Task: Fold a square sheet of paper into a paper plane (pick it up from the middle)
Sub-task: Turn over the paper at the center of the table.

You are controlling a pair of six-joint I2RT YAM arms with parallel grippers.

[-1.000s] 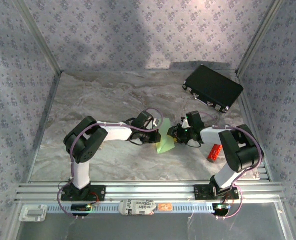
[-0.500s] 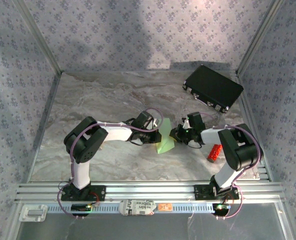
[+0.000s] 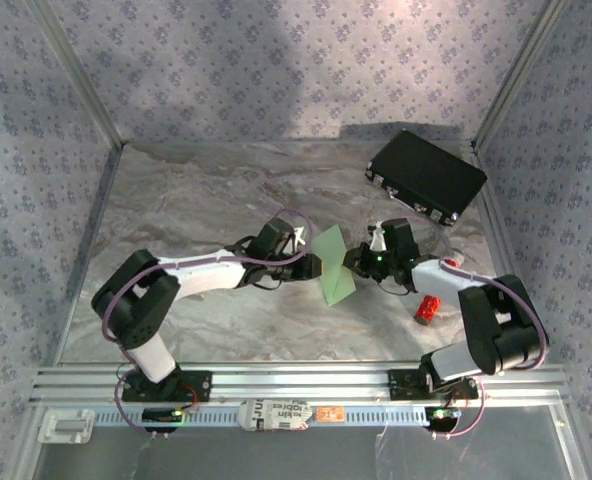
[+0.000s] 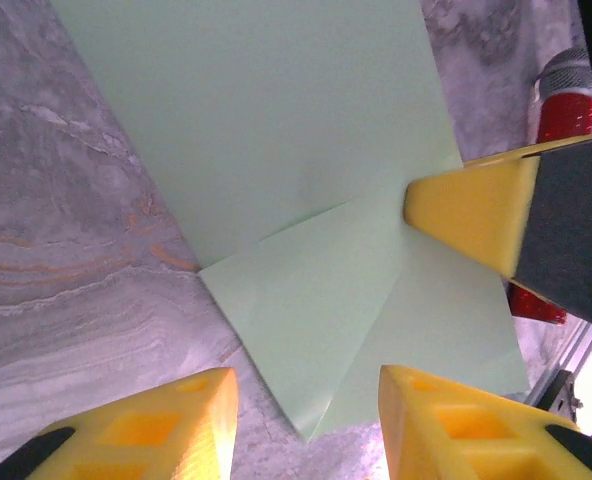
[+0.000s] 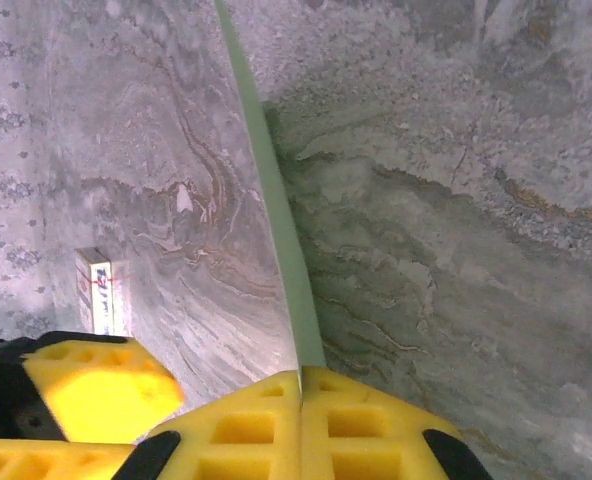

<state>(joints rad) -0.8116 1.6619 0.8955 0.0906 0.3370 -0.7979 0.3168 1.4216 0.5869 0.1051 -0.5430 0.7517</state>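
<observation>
Noted right gripper (image 5: 301, 400) pinched shut on edge of creased pale green square sheet of paper (image 3: 332, 270) above tabletop (image 3: 196, 200). Found left gripper (image 4: 306, 390) part-open, facing sheet, gripping nothing.

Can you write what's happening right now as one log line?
right tool: shut on green paper | left tool: open, facing paper | paper: one flap folded

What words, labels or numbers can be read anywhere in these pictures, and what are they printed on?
No text here can be read with certainty.
On the front rail, a white label: dark print, too blurred to read.
Beside it, an orange tag: too small to read.
In the right wrist view, a white slip: red marks, unreadable.
The square sheet of paper and the black case: no print visible.
</observation>
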